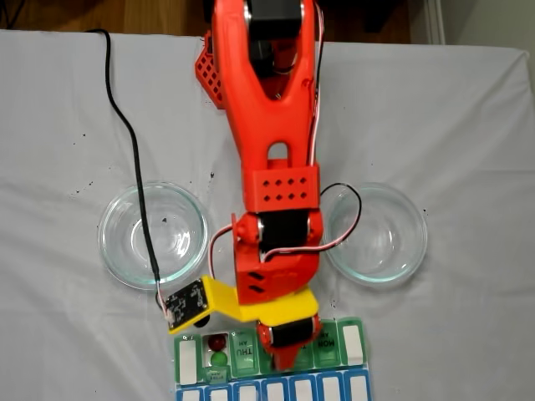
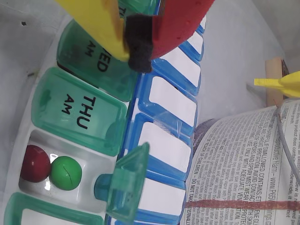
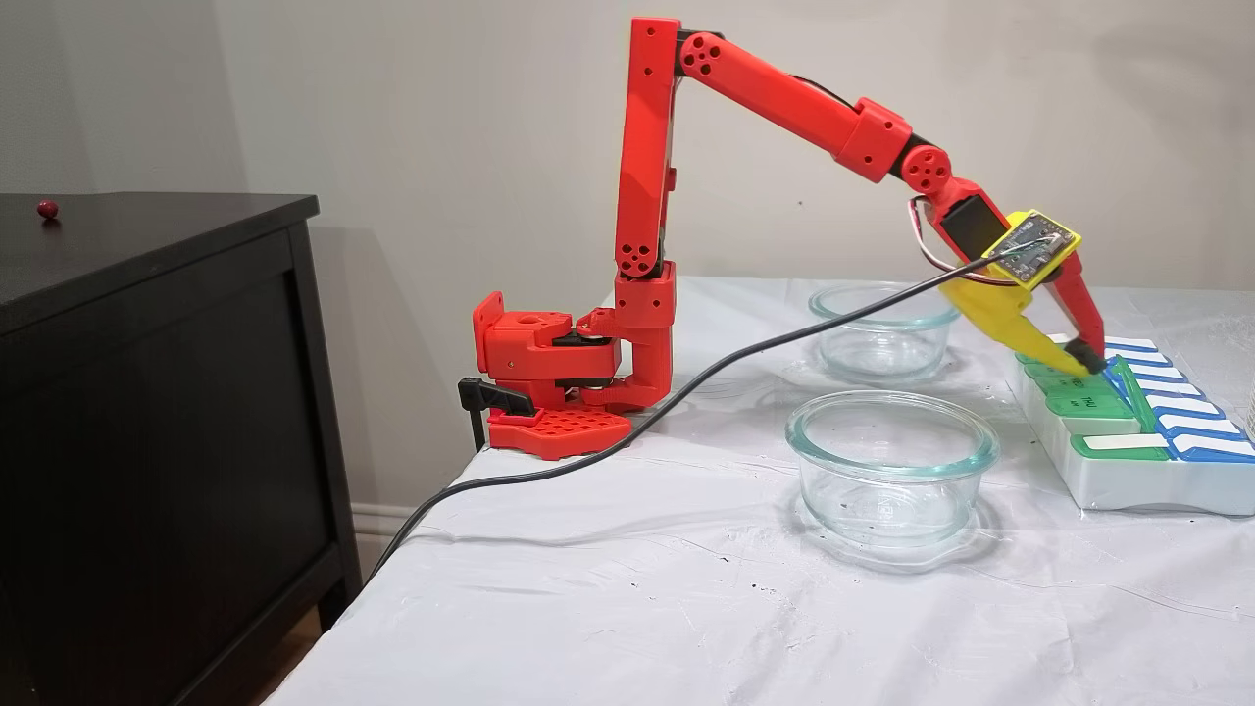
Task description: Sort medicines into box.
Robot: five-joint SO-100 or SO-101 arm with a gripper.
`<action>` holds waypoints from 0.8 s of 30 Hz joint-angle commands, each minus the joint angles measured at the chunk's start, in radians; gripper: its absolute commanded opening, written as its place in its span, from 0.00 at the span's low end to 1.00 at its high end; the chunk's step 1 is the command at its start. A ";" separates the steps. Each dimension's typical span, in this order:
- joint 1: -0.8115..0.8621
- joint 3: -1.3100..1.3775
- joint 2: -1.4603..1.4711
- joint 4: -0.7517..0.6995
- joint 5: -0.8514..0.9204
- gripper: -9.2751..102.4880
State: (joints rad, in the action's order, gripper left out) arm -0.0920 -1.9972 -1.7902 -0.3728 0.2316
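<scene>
Overhead, the gripper point(image 2: 139, 49) is hovering with its tips pressed together and holding nothing, above the box point(image 2: 56, 197) by the lid reading "THU AM" point(image 2: 77, 112). Beside that lid, a red pill point(image 2: 33, 163) and a green pill point(image 2: 65, 173) are sitting touching in an open compartment.

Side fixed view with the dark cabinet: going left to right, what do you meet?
Small dark red pill on the black cabinet → red arm base → near clear glass bowl → green-and-blue pill organizer.
</scene>
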 commanded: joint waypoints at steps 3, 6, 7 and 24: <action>-0.020 0.106 0.052 -0.215 0.012 0.08; -0.029 0.110 0.060 -0.278 0.012 0.08; -0.031 0.110 0.060 -0.290 0.014 0.08; -0.018 0.101 0.011 -0.259 0.025 0.08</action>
State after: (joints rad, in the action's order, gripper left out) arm -0.1166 -1.8883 -1.7273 -0.6811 0.2454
